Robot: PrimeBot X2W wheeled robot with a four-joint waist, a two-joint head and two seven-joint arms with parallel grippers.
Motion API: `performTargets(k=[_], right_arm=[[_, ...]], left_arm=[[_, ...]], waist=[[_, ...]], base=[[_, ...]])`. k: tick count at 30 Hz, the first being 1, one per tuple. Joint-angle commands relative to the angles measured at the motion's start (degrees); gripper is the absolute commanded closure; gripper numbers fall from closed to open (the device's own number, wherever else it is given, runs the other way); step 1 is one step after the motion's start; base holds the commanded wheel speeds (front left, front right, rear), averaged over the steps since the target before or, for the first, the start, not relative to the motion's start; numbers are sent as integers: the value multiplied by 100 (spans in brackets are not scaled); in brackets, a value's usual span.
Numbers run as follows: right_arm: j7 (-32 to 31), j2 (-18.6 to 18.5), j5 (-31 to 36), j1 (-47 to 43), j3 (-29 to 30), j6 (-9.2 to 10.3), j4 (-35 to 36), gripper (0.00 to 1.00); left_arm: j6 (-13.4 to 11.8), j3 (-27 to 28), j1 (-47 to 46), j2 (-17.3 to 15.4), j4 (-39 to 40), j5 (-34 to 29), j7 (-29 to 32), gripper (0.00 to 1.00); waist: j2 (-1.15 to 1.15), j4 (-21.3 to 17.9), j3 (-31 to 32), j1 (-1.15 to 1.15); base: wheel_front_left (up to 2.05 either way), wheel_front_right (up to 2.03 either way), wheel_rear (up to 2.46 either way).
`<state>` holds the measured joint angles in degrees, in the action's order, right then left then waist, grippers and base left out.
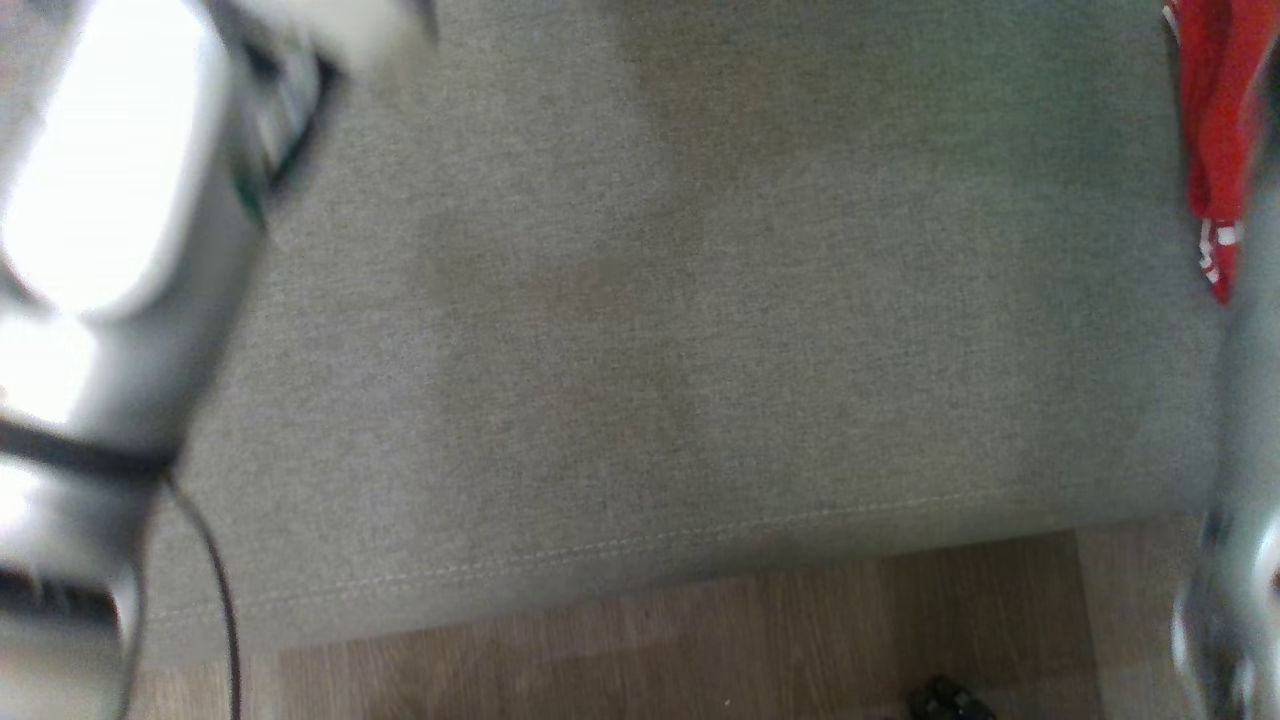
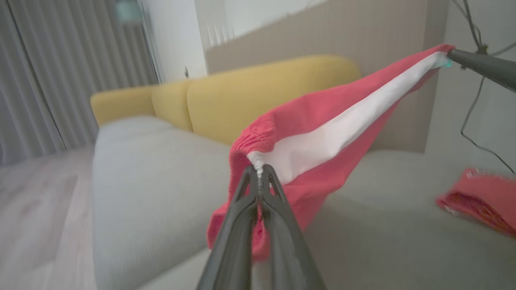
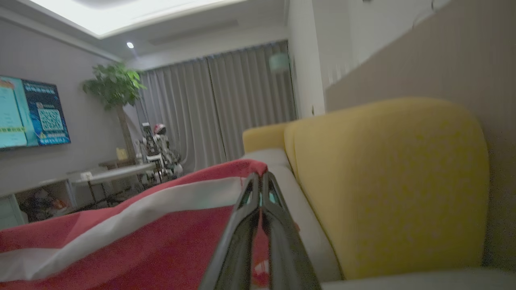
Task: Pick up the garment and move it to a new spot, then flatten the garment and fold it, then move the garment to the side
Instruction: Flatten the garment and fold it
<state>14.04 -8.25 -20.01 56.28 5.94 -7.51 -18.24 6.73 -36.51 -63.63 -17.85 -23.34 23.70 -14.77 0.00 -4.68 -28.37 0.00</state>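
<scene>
A: Where was the garment (image 2: 306,108) at that point?

B: Up in the air above the seat of the sofa (image 2: 161,173), in front of its yellow back and touching neither. It was strung between the two arms like washing on a line.

A: And the grippers?

B: Both were pressed together on cloth. The left gripper (image 2: 258,171) pinched the gathered edge where the white band (image 2: 342,133) begins. The right gripper (image 3: 261,177) pinched the hem at the far end of that band, with no gap between its fingers.

A: Why hold it by two ends?

B: My guess is that it kept the top edge taut, so the rest hung free and could be lowered onto the sofa seat already half spread. A single pinch would have let it bunch.

A: Which step was it, then?

B: I'd judge it was the carrying one: lifted, not yet laid on its new spot, nothing flattened or folded.

A: Anything in the way?

B: A second red cloth (image 2: 475,209) lay on the sofa seat toward the right gripper's end, well apart from the hanging part. The bare middle of the seat looked the safer landing place, so the two wouldn't tangle.
</scene>
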Motion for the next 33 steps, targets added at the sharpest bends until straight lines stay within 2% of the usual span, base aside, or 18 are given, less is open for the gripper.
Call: performTargets(k=[1, 8, 11, 15, 16, 21, 27, 30, 33], right_arm=[[-239, -34, -152, -624, -82, 2, 173, 100], [-1077, 13, -702, -2917, -147, 2, 871, 100], [-1307, 52, -864, -3700, -105, 2, 1295, 100], [-1561, 147, -1071, -4564, 33, 2, 1873, 100], [-1561, 147, -1071, -4564, 33, 2, 1873, 100], [-1981, 218, -1318, -5543, 261, 2, 2839, 100], [-2419, 399, -1320, -6598, 902, 2, 4031, 100], [-2696, 458, -1290, -6783, 1043, 2, 4445, 100], [-3018, 475, -1077, -6518, 1085, 2, 4497, 100]], left_arm=[[41, 81, 249, -272, 93, -9, -21, 100], [73, -491, 1893, -640, 307, -11, -22, 100], [74, -436, 2523, -764, 571, -67, -22, 100], [75, -155, 3377, -769, 1000, -48, -22, 100], [75, -155, 3377, -769, 1000, -48, -22, 100], [75, 104, 4366, -803, 1545, 8, -22, 100], [75, 43, 5124, -1139, 2166, 127, -22, 100], [69, 61, 5256, -1265, 2468, 260, 58, 100], [68, 80, 5125, -1188, 2650, 418, 202, 100]], waist=[[0, 38, 55, 0], [0, 52, 322, 0], [0, 77, 498, 0], [0, 102, 763, 0], [0, 102, 763, 0], [0, 184, 1089, 0], [0, 433, 1288, 0], [0, 520, 1257, 0], [0, 605, 1186, 0]], base=[[0, 0, 0], [0, 0, 0], [0, 0, 0], [0, 0, 0], [0, 0, 0], [0, 0, 0], [0, 0, 0], [0, 0, 0], [0, 0, 0]])
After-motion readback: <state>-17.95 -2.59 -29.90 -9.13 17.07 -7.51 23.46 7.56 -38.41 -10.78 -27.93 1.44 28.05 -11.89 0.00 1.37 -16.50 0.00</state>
